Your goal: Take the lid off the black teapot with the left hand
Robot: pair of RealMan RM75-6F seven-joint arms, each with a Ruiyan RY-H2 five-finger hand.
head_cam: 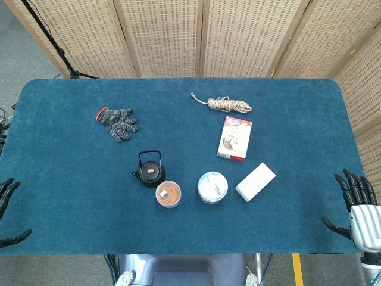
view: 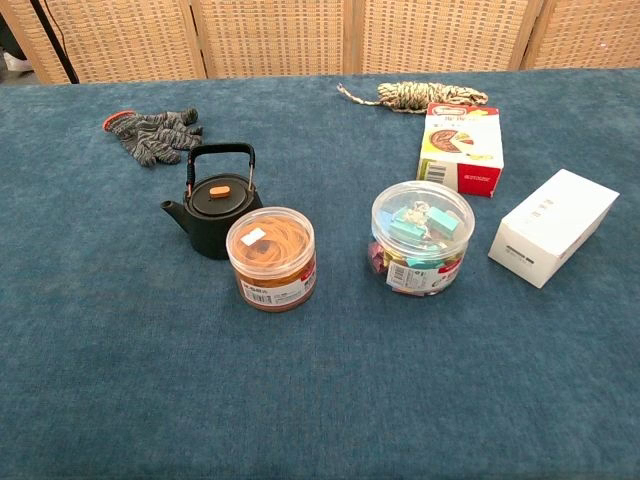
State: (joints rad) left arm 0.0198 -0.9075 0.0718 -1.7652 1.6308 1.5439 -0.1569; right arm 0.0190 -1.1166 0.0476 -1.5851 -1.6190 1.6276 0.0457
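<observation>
The black teapot [head_cam: 149, 173] [view: 212, 213] stands left of the table's centre, its handle upright and its spout pointing left. Its black lid [head_cam: 151, 171] [view: 220, 194] with an orange knob sits on it. My left hand [head_cam: 7, 211] is at the table's left edge, far from the teapot, fingers spread and holding nothing. My right hand [head_cam: 355, 202] hangs at the right edge, also open and empty. Neither hand shows in the chest view.
A clear tub of rubber bands [head_cam: 168, 194] [view: 271, 258] stands just in front and to the right of the teapot. Further right are a tub of clips [view: 421, 236], a white box [view: 552, 226] and a red-white carton [view: 459, 148]. A grey glove [view: 153, 133] and a rope bundle [view: 428, 96] lie at the back.
</observation>
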